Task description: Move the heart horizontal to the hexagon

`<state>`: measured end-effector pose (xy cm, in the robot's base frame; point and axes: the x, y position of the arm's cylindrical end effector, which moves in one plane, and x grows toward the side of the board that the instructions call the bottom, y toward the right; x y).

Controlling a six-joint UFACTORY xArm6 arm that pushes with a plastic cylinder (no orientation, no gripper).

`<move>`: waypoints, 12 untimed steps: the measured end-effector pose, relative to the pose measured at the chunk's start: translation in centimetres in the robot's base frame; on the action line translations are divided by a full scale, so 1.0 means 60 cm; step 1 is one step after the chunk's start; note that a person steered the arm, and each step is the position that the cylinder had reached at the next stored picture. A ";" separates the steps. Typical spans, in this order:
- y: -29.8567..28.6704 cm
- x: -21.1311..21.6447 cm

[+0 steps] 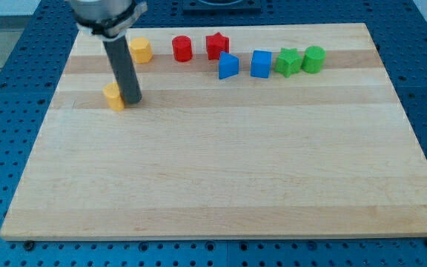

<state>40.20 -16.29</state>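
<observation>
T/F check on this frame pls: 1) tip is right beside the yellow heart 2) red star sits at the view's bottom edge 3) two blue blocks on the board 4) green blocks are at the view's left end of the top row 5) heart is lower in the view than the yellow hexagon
1) True. My tip sits at the view's right side of the yellow heart, close enough that contact cannot be ruled out.
2) False. The red star is in the top row, next to the red cylinder.
3) True. A blue triangle and a blue cube.
4) False. The green star and green cylinder are at the row's right end.
5) True. The yellow hexagon is nearer the view's top.
</observation>
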 end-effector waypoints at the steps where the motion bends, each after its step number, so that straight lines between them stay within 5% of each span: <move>1: -0.069 0.015; 3: -0.098 -0.087; 5: -0.140 -0.046; 10: -0.149 -0.168; 12: -0.117 -0.134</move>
